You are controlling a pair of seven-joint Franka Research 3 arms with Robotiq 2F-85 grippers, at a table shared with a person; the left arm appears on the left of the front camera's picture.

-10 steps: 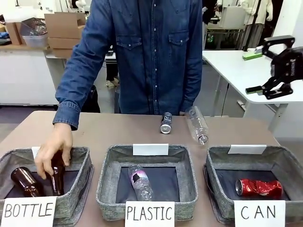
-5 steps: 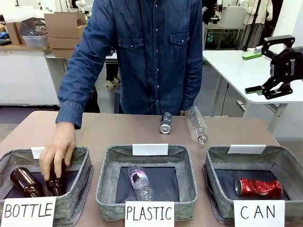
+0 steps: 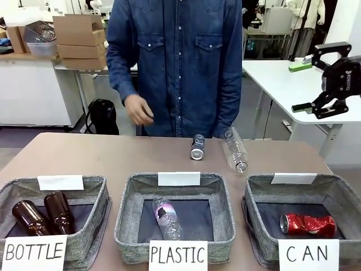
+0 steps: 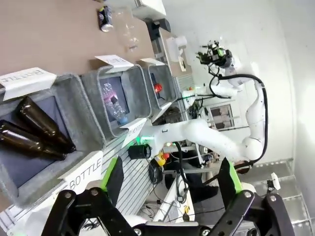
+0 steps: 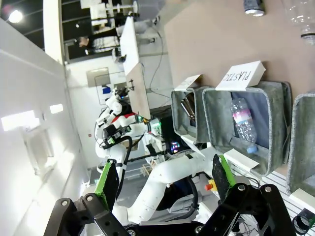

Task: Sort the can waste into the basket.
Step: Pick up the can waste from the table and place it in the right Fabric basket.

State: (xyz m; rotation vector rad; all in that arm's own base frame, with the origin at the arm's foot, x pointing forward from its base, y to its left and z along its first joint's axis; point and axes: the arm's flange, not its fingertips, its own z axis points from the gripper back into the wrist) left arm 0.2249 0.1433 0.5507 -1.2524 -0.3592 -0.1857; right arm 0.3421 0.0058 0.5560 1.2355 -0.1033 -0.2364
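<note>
I'm looking across a brown table (image 3: 113, 158) into a lab room. A person in a denim shirt stands at the far side with one hand (image 3: 138, 110) raised off the table.

Front view: the CAN basket (image 3: 256, 209) is cut off by the bottom and right edges, and the crushed red can (image 3: 307, 224) lies inside it. The black-and-blue can (image 3: 198, 147) lies on the table beyond the CAN basket and to its left. Its logo is too small for me to read. A clear bottle (image 3: 235, 149) lies just beside it. Left of the CAN basket sit the PLASTIC basket (image 3: 127, 209), holding one plastic bottle (image 3: 167, 217), and then the BOTTLE basket (image 3: 98, 209), holding two brown bottles (image 3: 42, 214). My right gripper (image 3: 302, 86) hangs high above the CAN basket, spread and empty.

Left wrist view: my left gripper (image 4: 171, 179) is spread wide and holds nothing. The CAN basket (image 4: 166, 73) is the farthest of the three, and the red can (image 4: 157, 87) is a mere speck in it. "BOTTLE" reads sideways.

Right wrist view: the right gripper (image 5: 163, 179) is spread here too. The black-and-blue can (image 5: 253, 6) is clipped by the top edge and the CAN basket (image 5: 302, 137) by the right edge. "PLASTIC" reads upside down.
</note>
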